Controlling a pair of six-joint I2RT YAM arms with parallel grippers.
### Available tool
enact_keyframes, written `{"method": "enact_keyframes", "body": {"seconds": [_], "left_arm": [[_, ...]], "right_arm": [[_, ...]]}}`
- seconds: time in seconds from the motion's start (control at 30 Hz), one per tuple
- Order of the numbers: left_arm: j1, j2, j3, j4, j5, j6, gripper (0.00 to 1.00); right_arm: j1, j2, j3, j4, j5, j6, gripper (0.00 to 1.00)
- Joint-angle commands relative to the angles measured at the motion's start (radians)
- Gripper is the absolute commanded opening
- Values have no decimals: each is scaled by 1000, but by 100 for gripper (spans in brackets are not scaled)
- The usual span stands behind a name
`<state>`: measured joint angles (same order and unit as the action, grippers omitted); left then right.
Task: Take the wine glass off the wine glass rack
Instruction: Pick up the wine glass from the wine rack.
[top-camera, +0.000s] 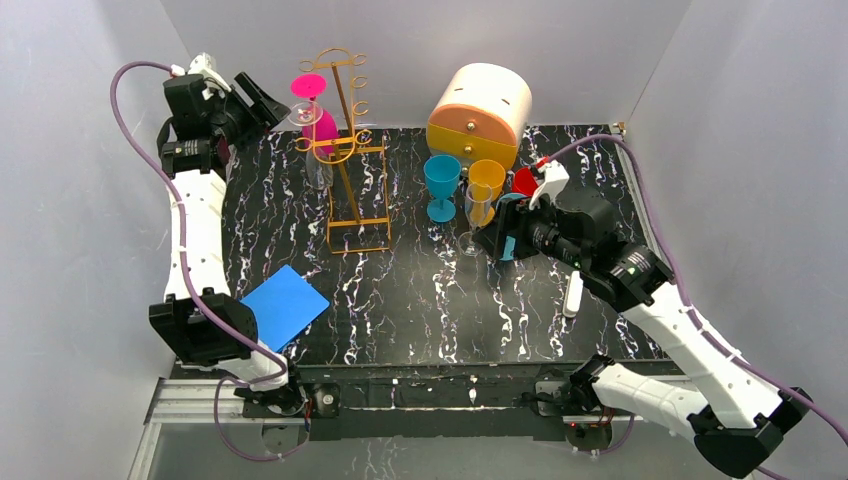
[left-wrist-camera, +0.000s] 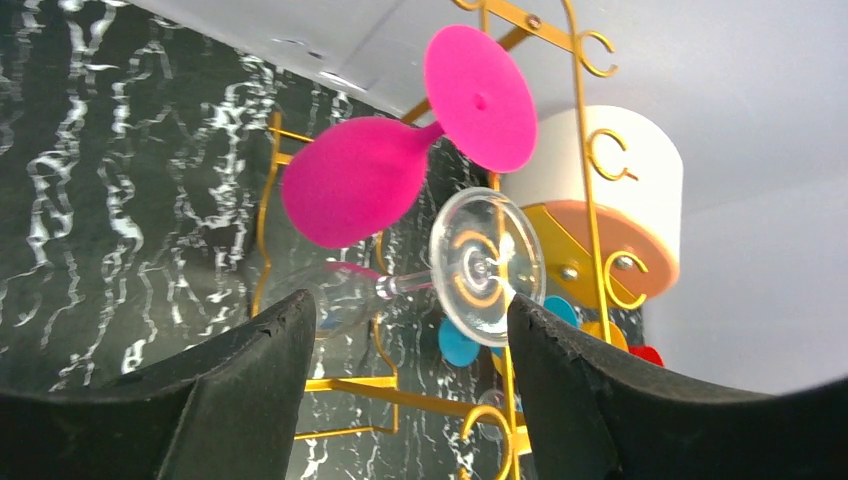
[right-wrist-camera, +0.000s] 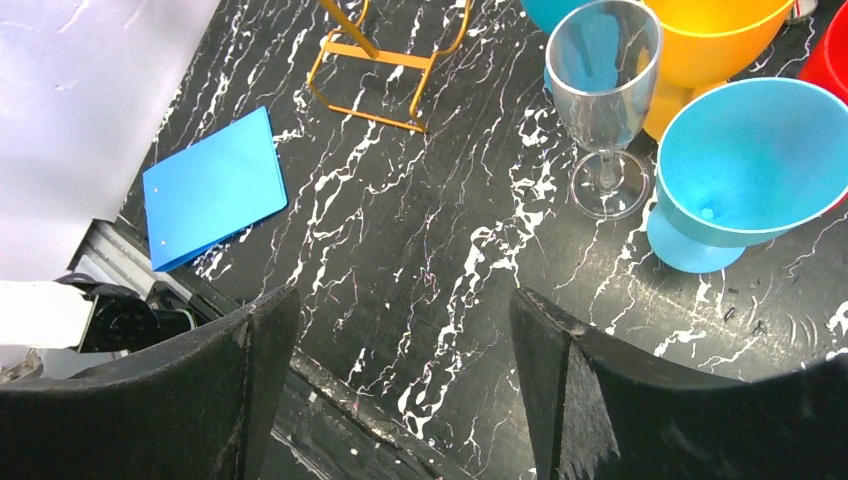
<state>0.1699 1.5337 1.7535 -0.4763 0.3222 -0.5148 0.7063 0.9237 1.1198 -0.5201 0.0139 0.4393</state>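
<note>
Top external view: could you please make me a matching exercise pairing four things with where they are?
1 pink wine glass
2 blue folder
3 clear flute
4 round drawer box

A flat at the near left of the table
B hanging on the wine glass rack
C at the table's back
D upright by the right gripper

Pairs: 1-B, 2-A, 3-D, 4-C

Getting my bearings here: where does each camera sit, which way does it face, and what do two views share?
Top external: above and behind the arms, looking down on the table; both show, with left gripper and right gripper.
Left wrist: on the left arm, facing the wine glass rack, pink wine glass and clear wine glass; its fingers below.
Right wrist: on the right arm, looking down at the flute, blue cup and folder; its fingers below.
Shared: the folder, in top and right wrist.
</note>
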Motion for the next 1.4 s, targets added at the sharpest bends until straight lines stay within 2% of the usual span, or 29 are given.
{"method": "enact_keyframes", "body": {"seconds": [0.0, 0.13, 0.33, 0.6, 0.93, 1.2, 1.37], "left_arm": [[16, 50, 68, 41, 220, -16, 66], [16, 102, 81, 91, 309, -59, 64], [16, 156, 84, 107, 368, -76, 50], [16, 139, 53, 91, 314, -53, 36], [18, 179, 90, 87, 347, -65, 26], [19, 182, 83, 69, 357, -67, 12], [19, 159, 47, 74, 295, -108, 0]], "right_arm": [[-2, 21, 63, -21, -8, 30, 85], [-3, 50, 90, -40, -8, 32, 85], [-2, 61, 81, -32, -52, 55, 85], [-4, 64, 76, -28, -56, 67, 86], [-2, 42, 67, -38, -44, 67, 87], [-4, 52, 61, -8, -68, 72, 87], [-3, 71, 69, -4, -77, 53, 87]]}}
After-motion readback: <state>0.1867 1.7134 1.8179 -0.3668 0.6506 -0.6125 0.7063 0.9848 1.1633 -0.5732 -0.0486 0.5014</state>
